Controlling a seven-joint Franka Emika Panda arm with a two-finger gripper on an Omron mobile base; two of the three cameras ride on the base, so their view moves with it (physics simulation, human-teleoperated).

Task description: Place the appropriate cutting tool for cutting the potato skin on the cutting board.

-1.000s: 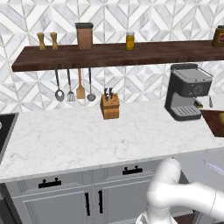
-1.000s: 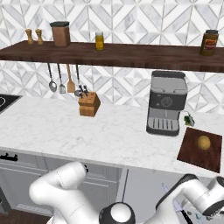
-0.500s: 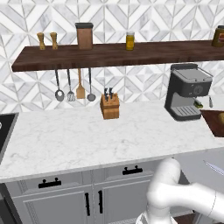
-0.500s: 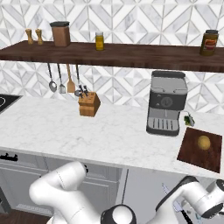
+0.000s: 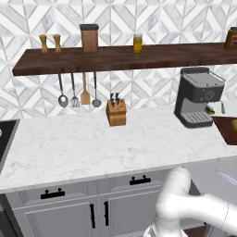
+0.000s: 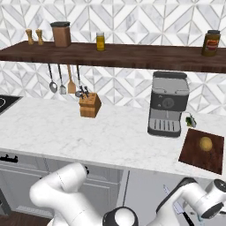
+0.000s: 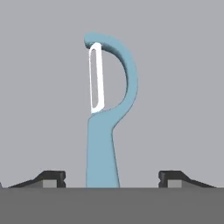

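Observation:
In the hand view the cutting tool (image 7: 103,131), a peeler with a pale blue handle and a white blade, lies on a plain grey surface. Its handle runs down between my fingertips. My gripper (image 7: 114,177) is open, with a gap between each finger and the handle. The left base view shows a knife's blade as a thin pale sliver (image 5: 227,177) on a grey surface below the counter's front edge. The dark reddish-brown cutting board (image 6: 201,154) lies on the counter right of the coffee machine, with a potato (image 6: 205,142) on it. My hand (image 6: 207,205) hangs low, in front of and below the board.
A grey coffee machine (image 6: 167,103) stands left of the board. A wooden knife block (image 6: 89,105) sits further left, under hanging utensils (image 6: 62,81). The long wall shelf (image 6: 110,50) carries jars. Grey cabinet doors (image 5: 97,208) run under the white marble counter (image 5: 92,143).
Nothing on the counter has moved. My hand low at the right has barely shifted.

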